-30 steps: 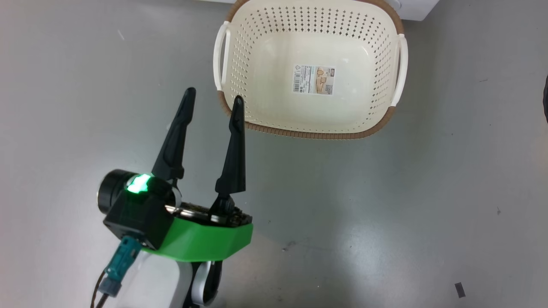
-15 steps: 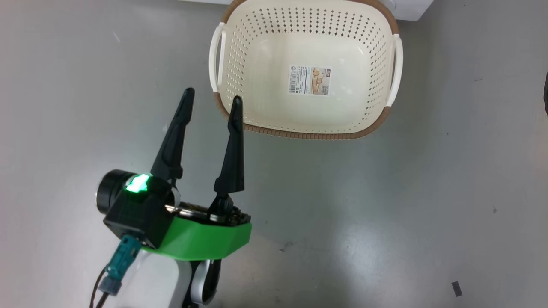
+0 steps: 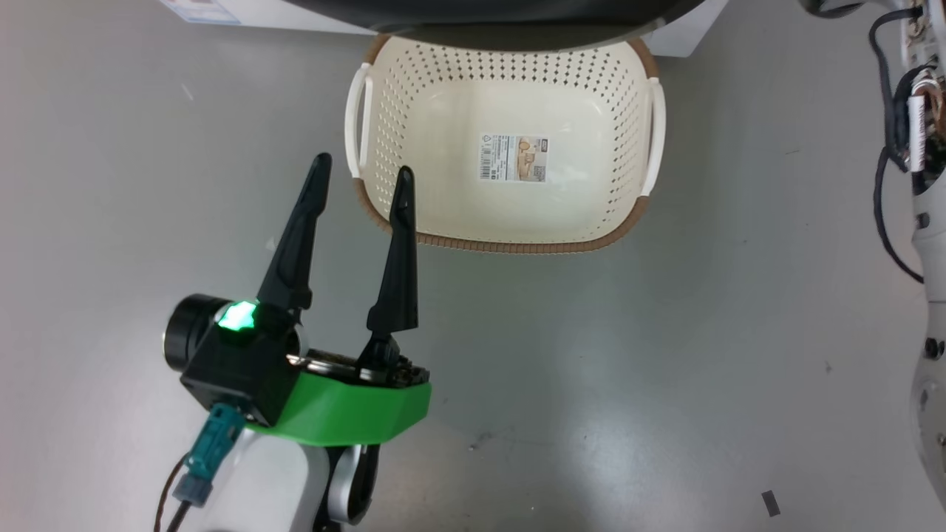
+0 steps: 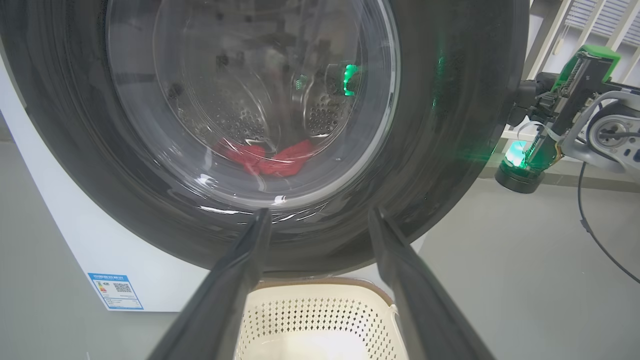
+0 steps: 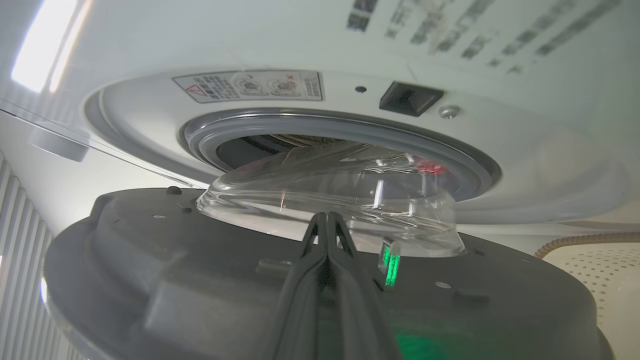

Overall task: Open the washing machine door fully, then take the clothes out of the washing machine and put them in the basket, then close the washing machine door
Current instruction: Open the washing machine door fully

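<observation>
The washing machine door [image 4: 450, 125] stands ajar, its black rim [image 3: 480, 29] hanging over the far edge of the basket [image 3: 414, 89]. Through its glass bowl [image 4: 250, 100] the red clothes [image 4: 265, 157] lie in the steel drum. My left gripper [image 3: 363, 166] is open and empty, high above the basket's near left corner and pointing at the door [image 4: 318, 212]. My right gripper [image 5: 327, 217] is shut and empty, reaching into the gap between the door's grey inner face [image 5: 150, 260] and the washing machine [image 5: 500, 75]. A red scrap of clothes [image 5: 430, 167] shows by the rubber ring [image 5: 350, 127].
The basket sits on the grey floor [image 3: 665, 355] right below the door, a paper label [image 3: 514, 157] on its bottom. The machine's white front carries a blue label [image 4: 115, 290]. My right forearm [image 3: 924, 222] with cables runs along the head view's right edge.
The head camera has shifted, sliding basket and floor down-left in the picture. The door's black rim now overhangs the basket, and my right forearm has come into view. Both grippers keep their states.
</observation>
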Motion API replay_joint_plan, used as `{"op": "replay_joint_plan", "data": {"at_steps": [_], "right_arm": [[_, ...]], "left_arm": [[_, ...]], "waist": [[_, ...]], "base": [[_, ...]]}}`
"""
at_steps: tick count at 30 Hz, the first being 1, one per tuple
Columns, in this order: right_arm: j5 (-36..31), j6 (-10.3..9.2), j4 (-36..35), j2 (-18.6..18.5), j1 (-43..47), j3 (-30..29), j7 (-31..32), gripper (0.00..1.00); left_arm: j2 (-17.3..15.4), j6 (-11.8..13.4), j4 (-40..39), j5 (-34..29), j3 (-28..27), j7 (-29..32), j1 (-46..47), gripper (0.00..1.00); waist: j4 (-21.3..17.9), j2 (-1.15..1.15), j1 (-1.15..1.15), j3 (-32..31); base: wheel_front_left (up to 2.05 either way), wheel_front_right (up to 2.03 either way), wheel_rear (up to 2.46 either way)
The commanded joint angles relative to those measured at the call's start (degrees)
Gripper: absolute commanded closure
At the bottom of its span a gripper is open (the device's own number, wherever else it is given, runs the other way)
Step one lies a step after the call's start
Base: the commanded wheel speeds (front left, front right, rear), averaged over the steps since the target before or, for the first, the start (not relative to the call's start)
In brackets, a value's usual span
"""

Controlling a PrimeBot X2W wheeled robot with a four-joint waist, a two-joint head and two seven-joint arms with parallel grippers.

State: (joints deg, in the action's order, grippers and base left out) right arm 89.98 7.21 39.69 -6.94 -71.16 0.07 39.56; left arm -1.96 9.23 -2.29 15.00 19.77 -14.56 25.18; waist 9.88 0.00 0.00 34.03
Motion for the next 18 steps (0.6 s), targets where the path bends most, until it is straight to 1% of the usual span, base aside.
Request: {"op": "replay_joint_plan", "data": {"at_steps": [1, 8, 18], "right_arm": [[0.67, 0.28, -2.01, 1.88, 0.99, 0.71, 0.67, 1.0], [1.97, 0.28, -3.49, 2.77, 3.7, 0.82, 0.54, 1.0], [3.0, 0.28, -3.13, 3.47, 6.77, 2.53, 1.36, 1.0]], "left_arm": [[-0.92, 0.15, -1.07, -0.69, -1.85, -0.44, -0.19, 0.0], [-0.92, -0.14, -0.36, -0.87, -1.89, -0.44, -0.06, 0.0], [-0.92, -0.52, 0.89, -1.22, -1.87, -0.44, -0.69, 0.0]], "waist": [[-0.4, 0.0, 0.0, -0.32], [-1.54, 0.0, 0.0, -1.51], [-2.33, 0.0, 0.0, -3.91]], "base": [[0.0, 0.0, 0.0], [0.0, 0.0, 0.0], [0.0, 0.0, 0.0]]}}
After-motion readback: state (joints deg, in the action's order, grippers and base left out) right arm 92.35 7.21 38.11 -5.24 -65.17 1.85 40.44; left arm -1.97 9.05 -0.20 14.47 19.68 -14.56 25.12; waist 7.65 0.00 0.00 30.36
